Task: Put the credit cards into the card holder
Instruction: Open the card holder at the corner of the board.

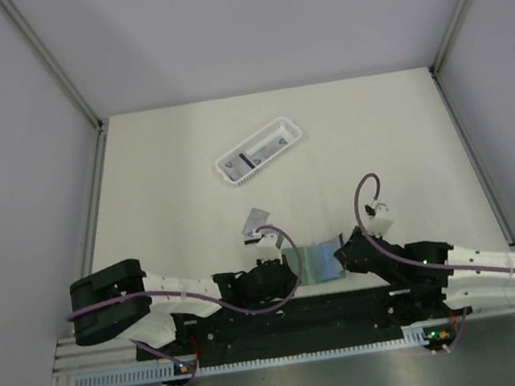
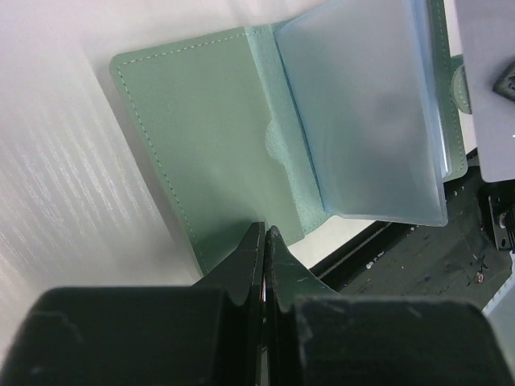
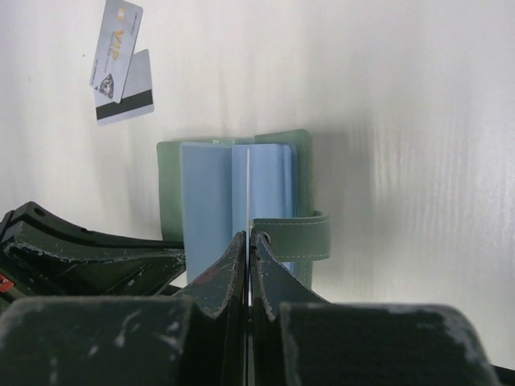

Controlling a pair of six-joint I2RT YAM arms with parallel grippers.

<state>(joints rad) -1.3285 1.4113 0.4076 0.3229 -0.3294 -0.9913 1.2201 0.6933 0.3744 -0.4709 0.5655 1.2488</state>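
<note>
Ahead of both claws and well apart from them, a white slotted basket (image 1: 295, 134) sits on the pale table (image 1: 405, 153); what lies in it is too small for us to make out. Nearer, ahead and to the left of the right claw (image 3: 248, 237), two loose cards (image 3: 119, 68) lie overlapped on the table, one showing a "VIP" face and the other a black stripe. Nothing stands between them and the claws. The card holder is the closest thing to the right claw; the left claw's dark body lies low to the right claw's left, with the card holder (image 3: 169, 185) between the two. The holder's green strap (image 3: 298, 237) sticks out just to the right of the right claw's tips, beside them. The holder lies open directly in front of both claws. It has a sage-green cover with a stitched edge, and pale bluish translucent sleeves (image 2: 362, 104) fanned up from the spine. We see the left claw closed tight, its tips pressing on the near edge of the green cover. The right claw is closed too, gripping a held card (image 3: 248, 185). We see this card edge-on as a thin white line rising from between the tips, still outside the blue sleeves, beside them.
</note>
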